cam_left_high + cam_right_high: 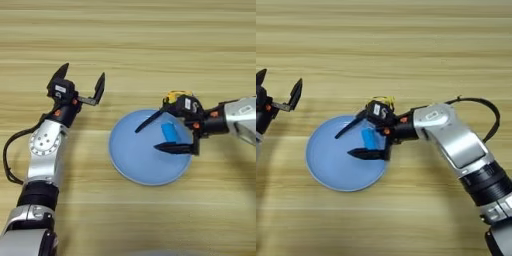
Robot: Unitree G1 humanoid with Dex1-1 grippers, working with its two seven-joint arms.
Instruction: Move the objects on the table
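Hovering: right pincer open over plate, straddling blue block | left pincer open, idle

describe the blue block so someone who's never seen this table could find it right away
Start at the round light-blue plate on the wooden table. On its right part, between the open fingers of the right end effector, lies the small block: rectangular and a brighter blue than the plate.

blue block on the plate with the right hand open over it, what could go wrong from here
1. The right hand is open around the blue block on the plate; an off-centre close could knock it away.
2. A low finger could scrape or shift the plate.
3. The tape measure sits just behind that hand and could get nudged.
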